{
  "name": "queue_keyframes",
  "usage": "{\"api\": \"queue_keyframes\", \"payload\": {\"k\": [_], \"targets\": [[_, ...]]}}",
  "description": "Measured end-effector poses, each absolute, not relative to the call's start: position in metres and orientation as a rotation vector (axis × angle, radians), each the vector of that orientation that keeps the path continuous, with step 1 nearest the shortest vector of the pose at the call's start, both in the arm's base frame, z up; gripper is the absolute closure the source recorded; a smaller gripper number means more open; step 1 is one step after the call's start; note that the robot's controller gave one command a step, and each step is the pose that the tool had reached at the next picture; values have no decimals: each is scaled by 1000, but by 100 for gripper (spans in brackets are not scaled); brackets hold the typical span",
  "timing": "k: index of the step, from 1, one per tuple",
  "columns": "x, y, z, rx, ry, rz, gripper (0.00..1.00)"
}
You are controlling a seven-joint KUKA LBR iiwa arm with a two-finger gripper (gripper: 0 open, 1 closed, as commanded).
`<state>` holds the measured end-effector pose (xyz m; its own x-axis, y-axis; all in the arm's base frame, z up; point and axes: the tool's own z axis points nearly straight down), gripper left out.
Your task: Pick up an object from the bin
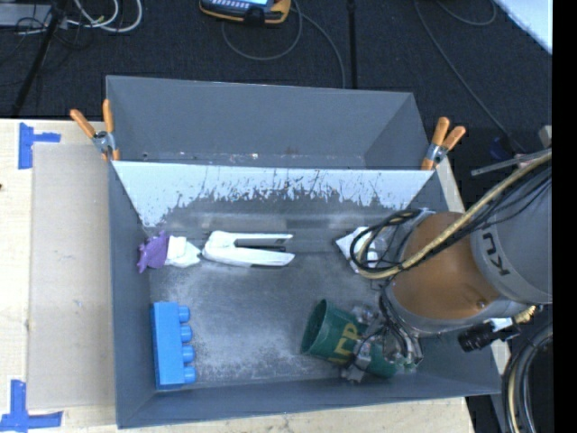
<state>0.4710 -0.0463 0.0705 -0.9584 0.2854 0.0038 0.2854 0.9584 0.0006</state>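
A dark green cup (pixel 334 336) with yellow print lies on its side at the bin's front right, its mouth facing left. My gripper (pixel 368 361) is down at the cup's right end, its fingers touching the cup's base. Under the orange cover a small white thing (pixel 350 243) pokes out by the right wall.
A white stapler (pixel 248 249) lies mid-bin, with a purple and white toy (pixel 165 253) to its left. A blue toy brick (pixel 173 343) sits at the front left. The arm and its orange cover fill the bin's right side.
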Motion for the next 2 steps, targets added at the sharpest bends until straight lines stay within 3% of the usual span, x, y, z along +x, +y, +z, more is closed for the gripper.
{"api": "queue_keyframes", "payload": {"k": [1, 2], "targets": [[469, -46, 74, -451, -3101, -2, 100], [467, -46, 95, -449, -3094, -2, 100]]}}
